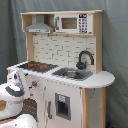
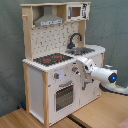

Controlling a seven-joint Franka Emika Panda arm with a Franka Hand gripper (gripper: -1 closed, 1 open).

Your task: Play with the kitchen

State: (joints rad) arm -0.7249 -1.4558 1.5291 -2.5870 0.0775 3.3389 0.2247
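Gripper [image 2: 80, 66] just off the kitchen [image 2: 52, 35] front, level with the knobs [image 2: 56, 76] below the hob [image 2: 52, 59] — probably lined up to turn one. Finger opening: wide open. Kitchen upright on wood table [image 2: 100, 112], oven door [image 2: 64, 95] closed.

A toy kitchen [image 2: 55, 65] of white panels and pale wood frame stands before a dark grey curtain [image 1: 10, 30]. Its black hob [image 2: 52, 59] carries red rings; the tap [image 1: 85, 57] is black, the hood [image 2: 48, 20] grey. The backsplash [image 1: 60, 50] shows a white brick pattern. The robot arm [image 2: 102, 74] is white with a blue-lit end.
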